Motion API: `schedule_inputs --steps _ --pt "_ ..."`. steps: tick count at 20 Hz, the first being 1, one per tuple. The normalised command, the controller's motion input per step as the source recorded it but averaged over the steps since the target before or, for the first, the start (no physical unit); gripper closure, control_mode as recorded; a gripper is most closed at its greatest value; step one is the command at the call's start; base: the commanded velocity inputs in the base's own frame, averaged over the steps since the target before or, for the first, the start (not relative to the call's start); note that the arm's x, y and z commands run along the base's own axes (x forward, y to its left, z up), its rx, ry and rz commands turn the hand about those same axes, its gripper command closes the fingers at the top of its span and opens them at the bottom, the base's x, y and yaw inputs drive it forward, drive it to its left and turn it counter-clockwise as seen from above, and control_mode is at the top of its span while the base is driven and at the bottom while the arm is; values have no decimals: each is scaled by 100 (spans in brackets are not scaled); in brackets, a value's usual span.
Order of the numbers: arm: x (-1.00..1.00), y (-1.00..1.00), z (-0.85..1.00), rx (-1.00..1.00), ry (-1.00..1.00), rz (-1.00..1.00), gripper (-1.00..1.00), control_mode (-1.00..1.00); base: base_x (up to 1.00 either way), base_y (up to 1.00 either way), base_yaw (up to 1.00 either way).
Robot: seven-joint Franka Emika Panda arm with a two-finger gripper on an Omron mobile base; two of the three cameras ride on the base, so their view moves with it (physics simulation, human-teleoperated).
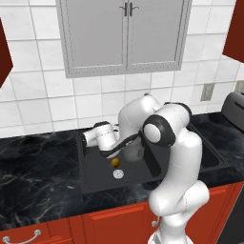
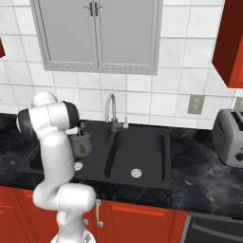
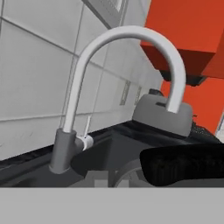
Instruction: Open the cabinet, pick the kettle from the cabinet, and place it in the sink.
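Closest to us in the hand view, the kettle's black-topped arched handle [image 3: 183, 168] runs as a dark band across the bottom right, at about 4 o'clock. We see the gripper [image 1: 114, 153] with its jaws together, clamped on the kettle [image 1: 133, 152] by that handle, over the left basin of the sink [image 1: 93, 178]. From the left base view the white arm rises at 5 o'clock, folds at a dark elbow joint and reaches toward 9 o'clock, forearm about level and the hand low over the basin. In the right base view the kettle [image 2: 81, 144] shows as a small dark grey rounded metal body, upright, just beside the arm; we cannot tell which way its spout points. Whether it touches the basin floor we cannot tell. A small yellow object [image 1: 115, 162] lies in the basin near the round silver drain [image 1: 118, 174]. Sink is black, rectangular, twin-basin, set in glossy black veined marble counter [image 1: 38, 171]. Curved silver faucet [image 3: 127, 61] arches at 12 o'clock of the hand view. Silver toaster [image 2: 229, 137] stands at 3 o'clock, well apart. Red cabinet [image 2: 230, 42] hangs at 2 o'clock.
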Motion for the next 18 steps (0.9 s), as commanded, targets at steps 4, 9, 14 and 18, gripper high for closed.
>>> schedule_inputs --steps 4,9,14,18 --pt "-1 13 0 3 -8 -17 100 -100 0 0 0" --pt "-18 25 -6 4 -7 -19 100 -100 0 0 0" --pt "-16 11 -19 2 -13 -10 100 -100 0 0 0" --pt "-16 2 -34 0 -26 -3 100 -100 0 0 0"
